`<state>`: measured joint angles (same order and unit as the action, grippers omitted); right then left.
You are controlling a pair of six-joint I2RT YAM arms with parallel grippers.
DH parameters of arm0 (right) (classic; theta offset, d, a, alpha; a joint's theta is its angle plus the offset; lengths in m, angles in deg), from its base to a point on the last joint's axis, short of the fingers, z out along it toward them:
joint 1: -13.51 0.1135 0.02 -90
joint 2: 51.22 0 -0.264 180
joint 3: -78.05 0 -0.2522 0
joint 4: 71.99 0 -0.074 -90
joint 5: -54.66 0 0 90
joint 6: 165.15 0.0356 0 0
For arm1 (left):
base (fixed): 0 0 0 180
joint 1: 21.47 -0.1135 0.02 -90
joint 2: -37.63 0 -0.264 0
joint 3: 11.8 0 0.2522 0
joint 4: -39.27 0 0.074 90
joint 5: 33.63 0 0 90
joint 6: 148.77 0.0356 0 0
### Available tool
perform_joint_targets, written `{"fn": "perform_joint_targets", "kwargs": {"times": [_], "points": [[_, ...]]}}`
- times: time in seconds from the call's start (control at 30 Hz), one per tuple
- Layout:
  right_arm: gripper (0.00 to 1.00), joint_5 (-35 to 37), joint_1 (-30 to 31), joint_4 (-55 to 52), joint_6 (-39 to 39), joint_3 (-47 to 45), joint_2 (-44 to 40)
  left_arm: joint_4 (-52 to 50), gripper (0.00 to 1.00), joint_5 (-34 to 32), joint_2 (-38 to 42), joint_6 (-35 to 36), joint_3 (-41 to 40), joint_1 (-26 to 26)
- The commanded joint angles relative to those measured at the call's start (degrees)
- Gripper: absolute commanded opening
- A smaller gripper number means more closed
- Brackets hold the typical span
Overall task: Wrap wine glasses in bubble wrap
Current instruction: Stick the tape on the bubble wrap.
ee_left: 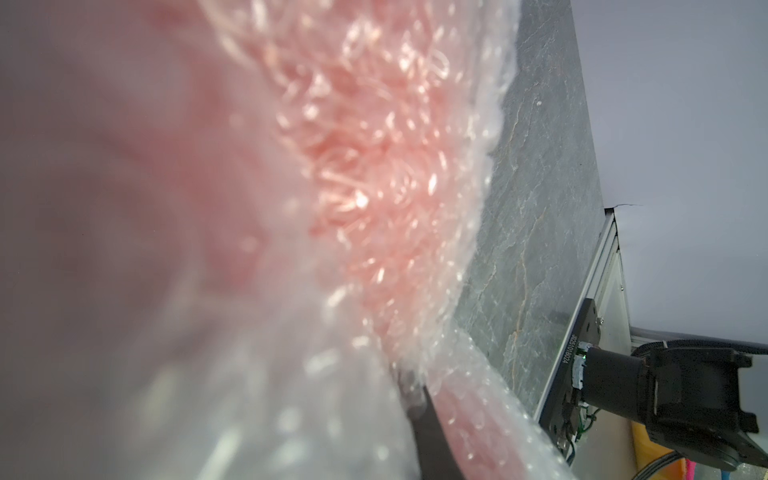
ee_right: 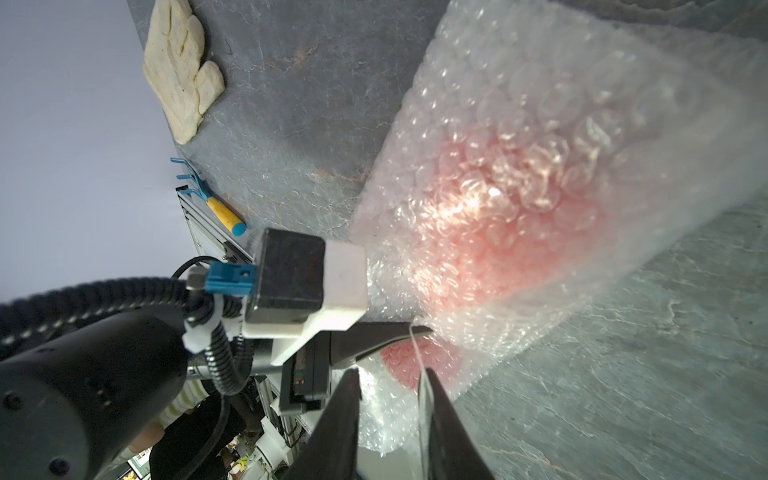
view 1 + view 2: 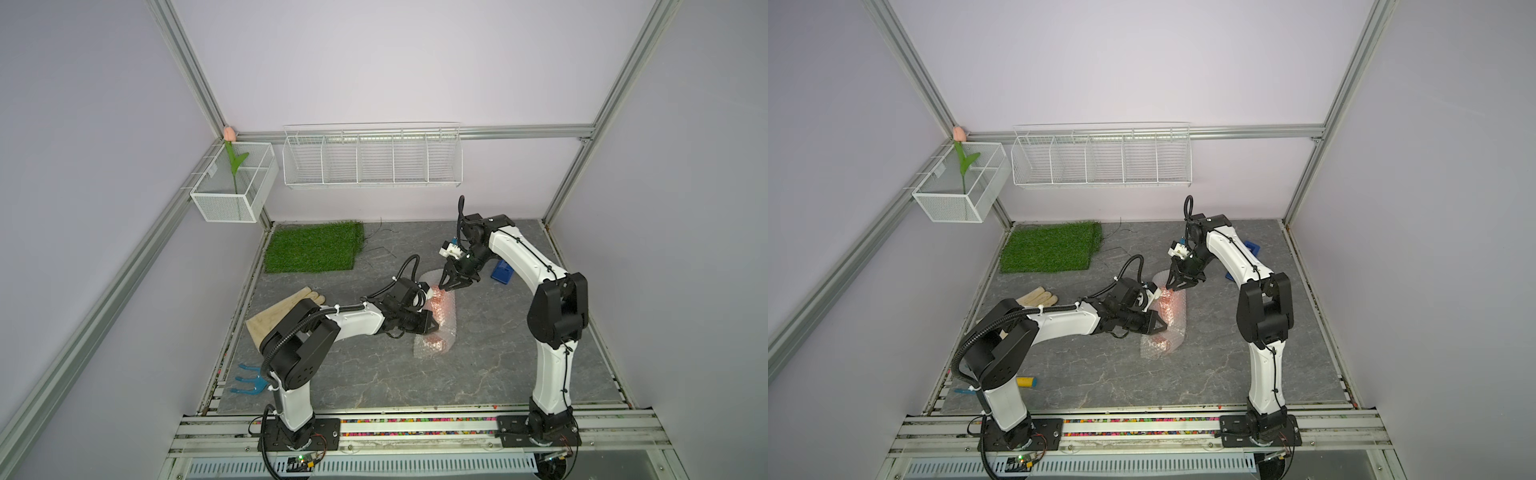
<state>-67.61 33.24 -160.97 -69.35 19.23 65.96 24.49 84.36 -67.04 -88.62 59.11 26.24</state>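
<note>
1. Right wrist view: the right gripper [image 2: 390, 372] shows two dark fingers w/ a clear gap, so it is partly open. A thin edge of film runs up through the gap, but nothing looks pinched. It holds nothing.
2. In both top views, that gripper hangs just above the far end of the rolled bubble wrap [image 3: 446, 328], tips pointing down. It is prob. placed there to press or tuck the loose end.
3. The left gripper [image 3: 433, 327] comes in from the side at about the roll's middle, jaws closed on the film. Likely reason: it pins the layers so the roll can't unwind while the other arm is free.
4. Left wrist view: mostly blurred wrap right against the lens, w/ one dark finger pressed into the film.
5. The wrap is clear, small-bubble, and rolled into a tube. It lies flat approx. mid-table between the two arms.
6. The goblet [image 2: 519, 224] is inside the tube, seen only as a red-orange glow through the film. A smaller red patch beside the left gripper's tip is prob. the foot; hard to be sure.
7. The table [image 3: 478, 374] is grey and stone-look. Well apart from the roll are a beige glove [image 3: 307, 297], a blue hand rake [image 3: 249, 380] and a green grass mat [image 3: 313, 247].
8. Judgement: the wrapping looks nearly done, but the tube ends look loose.
</note>
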Motion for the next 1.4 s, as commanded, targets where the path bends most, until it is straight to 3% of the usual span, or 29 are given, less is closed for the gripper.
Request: {"fn": "perform_joint_targets", "kwargs": {"times": [0.0,0.17,0.4,0.73,1.37], "points": [[0.27,-2.0,0.88,-1.92,-2.83,-3.4,-3.31,-7.42,0.12,-2.33,-0.97,0.75,-0.8,0.5],[0.13,-6.12,0.58,2.73,-5.19,-9.17,-5.05,-7.33,0.12,-2.11,-1.07,0.71,-0.54,0.5],[0.07,-7.73,-0.25,8.95,-9.08,-13.47,-3.23,-7.25,0.12,-1.99,-0.91,0.67,-0.8,0.49],[0.07,-10.23,-0.66,12.29,-15.84,-15.43,-1.23,-7.5,0.12,-1.97,-0.91,0.82,-0.63,0.53],[0.08,-7.96,-1.31,12.55,-19.19,-18.87,-2.42,-7.95,0.12,-1.73,-1.8,0.89,0.2,0.54]]}}
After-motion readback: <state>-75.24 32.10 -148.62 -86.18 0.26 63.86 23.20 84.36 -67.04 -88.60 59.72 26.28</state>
